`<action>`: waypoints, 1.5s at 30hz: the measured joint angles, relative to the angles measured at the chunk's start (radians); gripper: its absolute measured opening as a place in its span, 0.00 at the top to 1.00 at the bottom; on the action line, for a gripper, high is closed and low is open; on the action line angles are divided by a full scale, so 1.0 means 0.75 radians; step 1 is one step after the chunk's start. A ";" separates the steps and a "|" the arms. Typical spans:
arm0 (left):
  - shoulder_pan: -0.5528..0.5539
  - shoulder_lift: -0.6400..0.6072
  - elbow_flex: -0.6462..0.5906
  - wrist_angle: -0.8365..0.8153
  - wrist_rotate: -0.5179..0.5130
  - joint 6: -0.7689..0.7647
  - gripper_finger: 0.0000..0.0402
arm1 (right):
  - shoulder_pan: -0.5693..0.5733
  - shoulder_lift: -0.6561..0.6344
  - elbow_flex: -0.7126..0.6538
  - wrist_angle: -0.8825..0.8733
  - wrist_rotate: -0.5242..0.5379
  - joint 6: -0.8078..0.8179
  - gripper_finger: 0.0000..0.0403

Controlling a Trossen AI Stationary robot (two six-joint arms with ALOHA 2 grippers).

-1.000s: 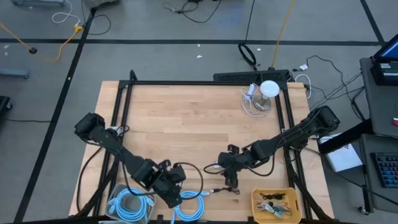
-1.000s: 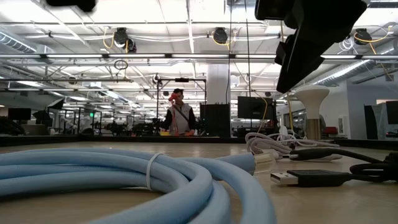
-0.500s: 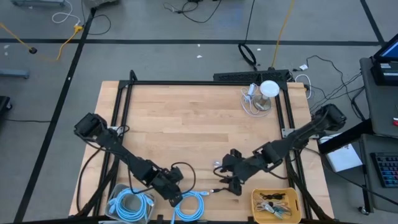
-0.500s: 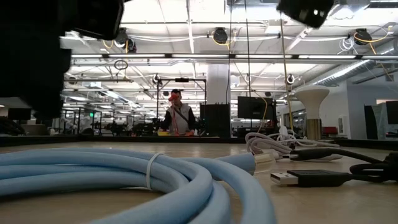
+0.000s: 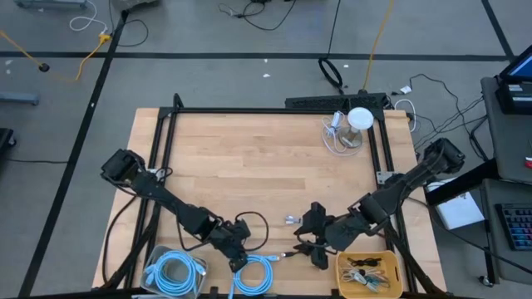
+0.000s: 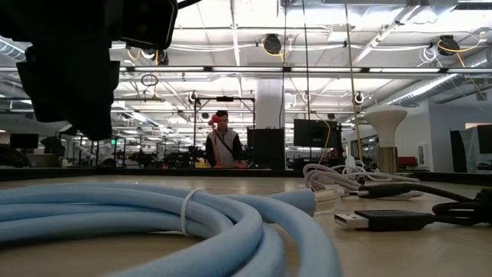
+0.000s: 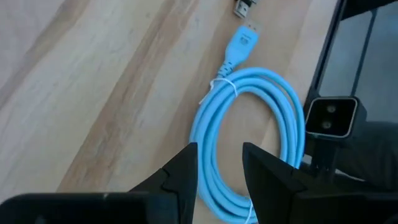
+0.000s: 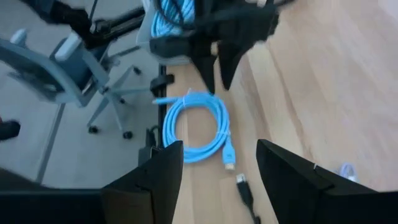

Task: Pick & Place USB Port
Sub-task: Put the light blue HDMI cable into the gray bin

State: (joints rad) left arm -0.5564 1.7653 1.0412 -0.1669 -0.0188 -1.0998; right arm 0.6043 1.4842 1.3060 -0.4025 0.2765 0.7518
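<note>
Wooden table (image 5: 249, 166) inside a black frame, grey floor around it; the low view looks across into a large room with ceiling lights, where a person (image 6: 224, 146) stands far back.

Left end effector (image 5: 236, 249) sits low over the table's near edge. Fingers (image 7: 180, 174) stand parted with a gap between them, nothing in the gap. Directly ahead of it and just beneath lies a coiled light-blue USB cable (image 5: 254, 272), tied with a white band, its plug (image 7: 244, 38) pointing away from the fingers. To its outer side, a grey bin (image 5: 152, 264) holds a second blue coil (image 5: 174, 272).

Right end effector (image 5: 312, 239) is near the left one, apart from it, held higher over the near edge. Fingers (image 8: 160, 165) part open, empty. A black USB cable (image 5: 293, 252) lies on the wood between the two end effectors, its plug (image 6: 373, 220) flat on the table. A small silver connector (image 5: 291, 220) lies just beyond. Beside the right end effector, toward the table corner, a yellow bin (image 5: 345, 264) holds small mixed parts.

Far corner: white lamp-like object (image 5: 358, 119) on a clear dish.
</note>
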 joint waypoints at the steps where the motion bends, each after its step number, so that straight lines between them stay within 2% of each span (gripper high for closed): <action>1: 0.000 0.007 0.001 0.004 0.007 0.003 0.68 | 0.000 -0.004 0.000 0.003 0.014 0.005 0.51; 6: -0.015 0.129 0.005 0.117 0.109 -0.024 0.67 | 0.000 -0.022 0.001 0.001 0.051 0.005 0.51; 10: -0.033 0.265 0.060 0.194 0.161 -0.059 0.63 | 0.000 -0.039 0.001 0.003 0.086 -0.001 0.51; 16: -0.043 0.338 0.140 0.126 0.140 -0.051 0.61 | 0.000 -0.046 0.001 -0.001 0.093 0.003 0.51; 20: -0.023 0.344 0.173 0.048 0.151 -0.047 0.72 | 0.000 -0.046 0.001 -0.004 0.093 0.004 0.51; 24: -0.006 0.344 0.183 -0.036 0.176 -0.025 0.95 | 0.000 -0.048 0.001 0.002 0.122 0.004 0.51; 28: 0.000 0.323 0.181 -0.082 0.158 -0.012 0.97 | -0.001 -0.048 0.001 0.003 0.133 0.004 0.51; 30: 0.004 0.280 0.179 -0.108 0.128 0.000 0.97 | 0.000 -0.048 0.001 0.001 0.159 0.004 0.51; 33: 0.016 0.186 0.172 -0.263 0.020 0.009 0.97 | 0.000 -0.048 0.001 0.002 0.193 0.002 0.51; 40: 0.041 -0.216 0.173 -0.730 -0.115 0.010 0.97 | 0.013 -0.048 0.001 0.003 0.230 -0.009 0.51; 43: 0.021 -0.386 0.172 -0.800 -0.109 0.038 0.97 | 0.012 -0.048 0.001 0.002 0.231 -0.020 0.51; 45: -0.015 -0.482 0.180 -0.843 -0.054 0.028 0.97 | 0.012 -0.048 0.001 -0.006 0.231 -0.021 0.51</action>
State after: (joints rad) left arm -0.5673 1.4041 1.1759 -0.7990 -0.0593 -1.0787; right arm 0.6132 1.4479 1.3064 -0.4070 0.4496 0.7361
